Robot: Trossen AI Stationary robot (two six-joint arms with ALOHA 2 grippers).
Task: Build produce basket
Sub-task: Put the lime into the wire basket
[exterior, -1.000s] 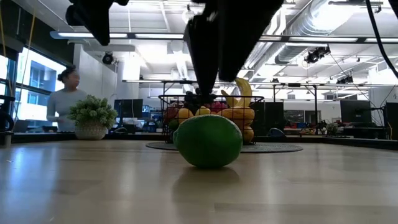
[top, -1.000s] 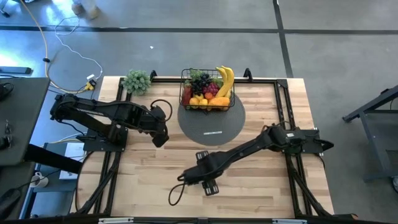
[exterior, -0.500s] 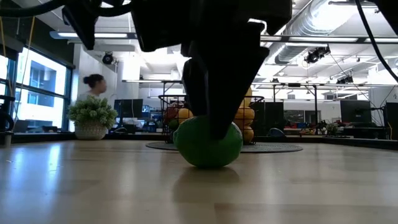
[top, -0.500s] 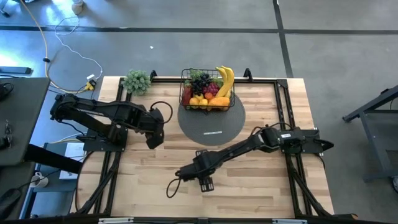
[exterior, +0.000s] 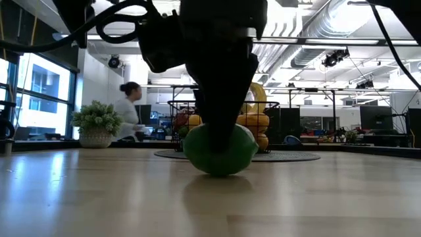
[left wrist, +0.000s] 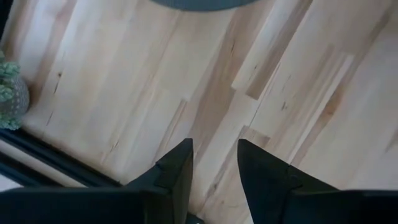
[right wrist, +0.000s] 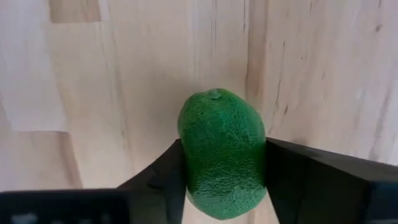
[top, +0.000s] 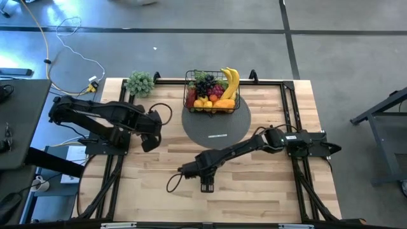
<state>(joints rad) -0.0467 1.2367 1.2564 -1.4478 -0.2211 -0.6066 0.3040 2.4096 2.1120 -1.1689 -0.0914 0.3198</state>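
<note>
From above, the black wire basket (top: pixel 212 94) sits at the far edge of the round grey mat (top: pixel 216 124), near the back middle of the wooden tabletop (top: pixel 159 172), and it is heaped with produce (top: pixel 213 92): yellow bananas (top: pixel 230 81) leaning at its right side, dark grapes, red and orange pieces below them. A pale green leafy bunch (top: pixel 140 83) stands at the back left corner. The right arm reaches across to the front middle of the tabletop, its pincer (top: pixel 188 170) down low over the wood; the left pincer (top: pixel 150 137) hangs over bare wood left of the mat. At table height, a round green fruit (exterior: pixel 220 149) rests on the tabletop in the foreground with the dark right pincer come down over it from above, the basket and a person in a white top visible behind. The left wrist view shows the left pincer (left wrist: pixel 214 163) with its fingers a little apart over bare planks, nothing between them. The right wrist view shows the right pincer (right wrist: pixel 222 171) clamped on the green fruit, one finger pressed against each side of its pebbled skin.
</note>
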